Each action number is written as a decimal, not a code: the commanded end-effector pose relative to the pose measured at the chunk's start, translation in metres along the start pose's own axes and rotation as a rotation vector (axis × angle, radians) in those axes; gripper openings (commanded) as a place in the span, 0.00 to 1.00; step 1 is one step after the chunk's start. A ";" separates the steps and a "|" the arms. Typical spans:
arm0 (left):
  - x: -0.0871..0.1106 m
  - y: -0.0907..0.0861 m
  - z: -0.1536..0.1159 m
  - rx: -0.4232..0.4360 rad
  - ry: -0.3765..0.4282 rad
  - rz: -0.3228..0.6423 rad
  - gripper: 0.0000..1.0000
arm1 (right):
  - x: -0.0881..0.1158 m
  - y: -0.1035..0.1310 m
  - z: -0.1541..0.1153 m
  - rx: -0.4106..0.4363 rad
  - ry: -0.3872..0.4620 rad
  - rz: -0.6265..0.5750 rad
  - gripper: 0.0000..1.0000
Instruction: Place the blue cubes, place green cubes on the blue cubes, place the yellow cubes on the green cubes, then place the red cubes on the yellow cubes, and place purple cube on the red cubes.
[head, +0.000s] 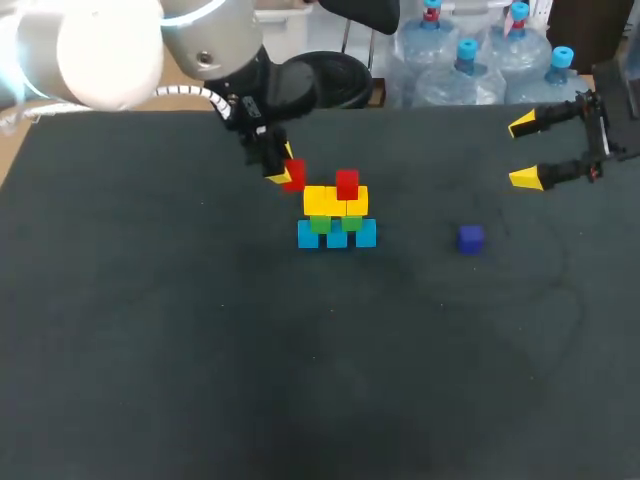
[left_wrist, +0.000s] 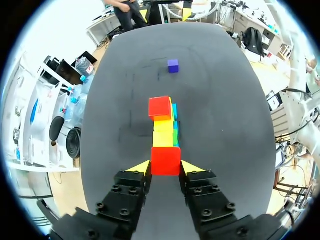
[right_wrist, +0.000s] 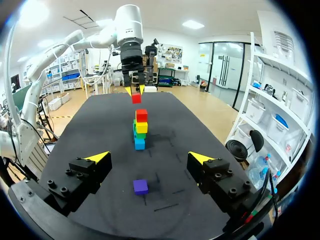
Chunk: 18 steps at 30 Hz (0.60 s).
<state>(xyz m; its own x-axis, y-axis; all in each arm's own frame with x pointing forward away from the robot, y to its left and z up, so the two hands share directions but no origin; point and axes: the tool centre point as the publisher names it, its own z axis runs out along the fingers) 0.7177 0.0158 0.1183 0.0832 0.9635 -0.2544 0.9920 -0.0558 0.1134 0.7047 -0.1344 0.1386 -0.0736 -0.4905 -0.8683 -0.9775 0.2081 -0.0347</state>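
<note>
A: Surface: dark counter (head: 150, 350). Item?
B: Red cube (left_wrist: 165, 160), pinched in the left hand (left_wrist: 166, 167), near the block stack (head: 336, 215). Probably light, rigid and smooth; grip flat opposite faces. Right hand (head: 523, 152) wide, empty. Purple cube (head: 470, 239) lies well apart.

green cubes (left_wrist: 174, 137) partly hidden behind yellow cubes (left_wrist: 163, 131) | right arm (head: 618, 110) cut off at edge
</note>
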 end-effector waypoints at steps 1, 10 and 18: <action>-0.004 0.006 0.002 0.013 0.008 0.004 0.00 | 0.000 0.000 0.000 0.000 -0.001 -0.001 1.00; -0.012 0.009 0.007 0.027 0.004 0.013 0.00 | 0.000 0.000 0.000 0.000 -0.001 -0.001 1.00; -0.018 0.010 0.010 0.033 -0.001 0.016 0.00 | 0.000 0.000 0.000 0.000 -0.001 -0.001 1.00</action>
<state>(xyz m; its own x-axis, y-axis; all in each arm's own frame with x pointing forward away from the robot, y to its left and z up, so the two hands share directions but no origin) 0.7227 -0.0020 0.1148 0.0968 0.9613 -0.2578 0.9928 -0.0750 0.0933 0.7047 -0.1344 0.1385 -0.0736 -0.4905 -0.8683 -0.9775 0.2081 -0.0347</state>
